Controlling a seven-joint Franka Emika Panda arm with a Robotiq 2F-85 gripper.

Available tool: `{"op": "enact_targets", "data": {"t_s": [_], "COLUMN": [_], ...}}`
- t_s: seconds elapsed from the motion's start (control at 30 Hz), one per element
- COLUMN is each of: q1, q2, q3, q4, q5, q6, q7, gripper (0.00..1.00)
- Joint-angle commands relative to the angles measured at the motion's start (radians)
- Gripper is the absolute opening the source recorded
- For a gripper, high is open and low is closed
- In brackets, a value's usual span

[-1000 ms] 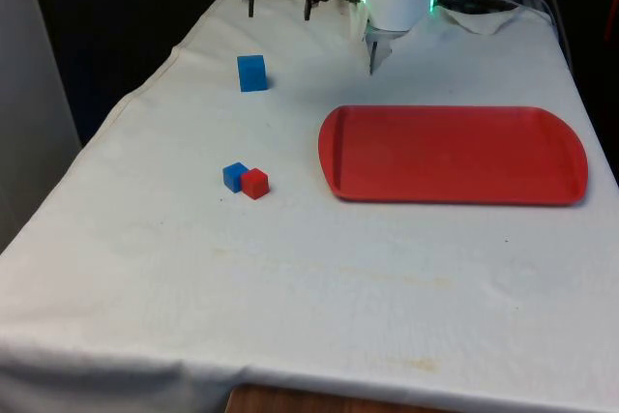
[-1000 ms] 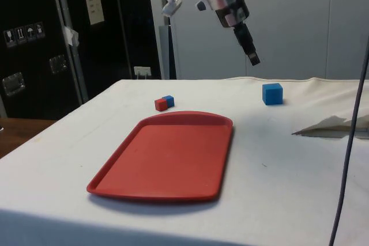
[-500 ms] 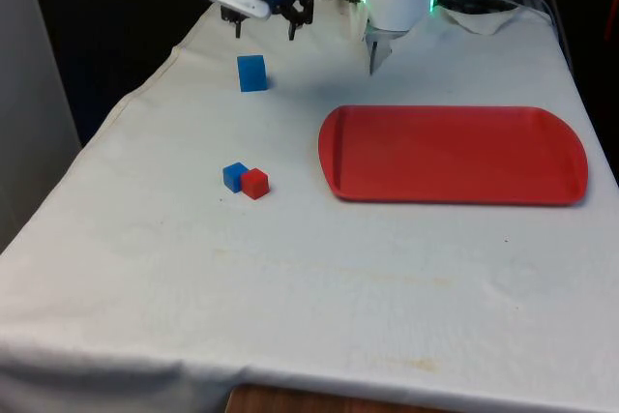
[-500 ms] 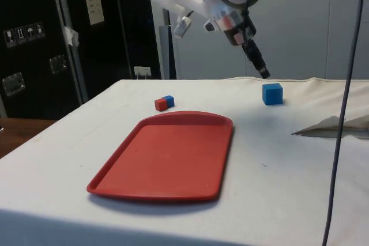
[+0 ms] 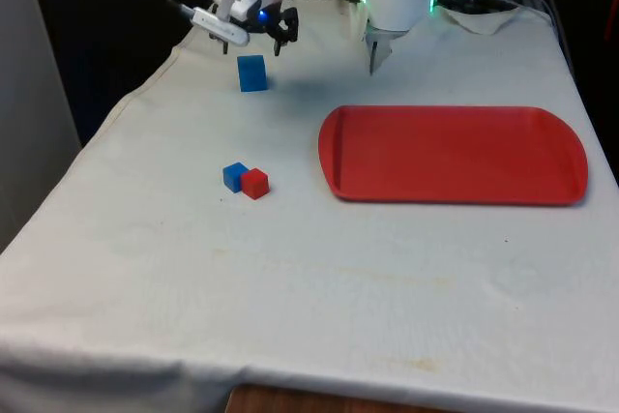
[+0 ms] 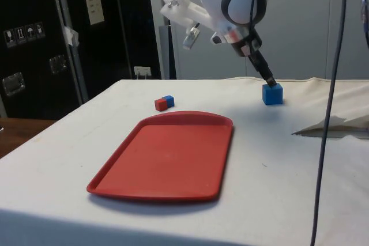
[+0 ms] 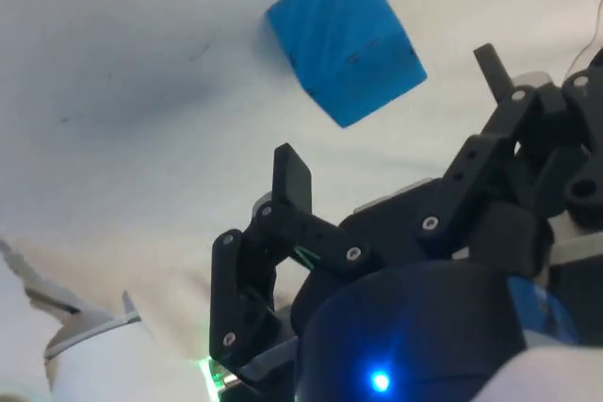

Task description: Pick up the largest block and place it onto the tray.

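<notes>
The largest block, a blue cube [image 5: 251,73] [image 6: 273,93] [image 7: 344,37], rests on the white cloth at the far left of the front view. My gripper [image 5: 252,46] [image 6: 269,79] [image 7: 391,120] hangs just above it, tilted, open, with nothing between the fingers [image 7: 292,181]. The fingertips stand apart from the cube's top face. The red tray [image 5: 453,154] [image 6: 167,156] lies flat on the front view's right. A small blue cube [image 5: 233,176] [image 6: 168,101] and a small red cube [image 5: 255,184] [image 6: 161,104] touch each other nearer the table's middle.
A crumpled fold of white cloth [image 5: 484,16] [image 6: 334,125] lies near the robot's base. A dark cable [image 6: 328,113] hangs down in the side view. The table's edge [image 5: 126,103] runs close to the large cube on the front view's left.
The gripper has come down and swung to the front view's left, from high behind the large blue cube to just above it. The blocks and the tray have not moved.
</notes>
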Motion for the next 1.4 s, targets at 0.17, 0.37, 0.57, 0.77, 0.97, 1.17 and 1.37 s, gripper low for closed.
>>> {"op": "enact_targets", "data": {"t_s": [0.17,0.37,0.57,0.77,0.97,1.17,1.37], "q1": [-0.016,-0.021,-0.015,-0.014,-0.015,-0.015,0.007], "q2": [0.045,0.104,0.141,0.144,0.143,0.143,0.116], "q3": [0.003,0.007,0.002,0.001,0.001,0.001,-0.027], "q4": [-0.007,-0.005,0.001,0.002,0.001,0.001,0.019], "q5": [0.034,0.106,0.167,0.176,0.177,0.177,0.157], "q6": [0.053,0.102,0.125,0.126,0.125,0.125,0.086], "q7": [-0.037,-0.093,-0.142,-0.151,-0.152,-0.152,-0.144], "gripper": [1.0,1.0,1.0,0.49,0.0,0.01,0.01]}}
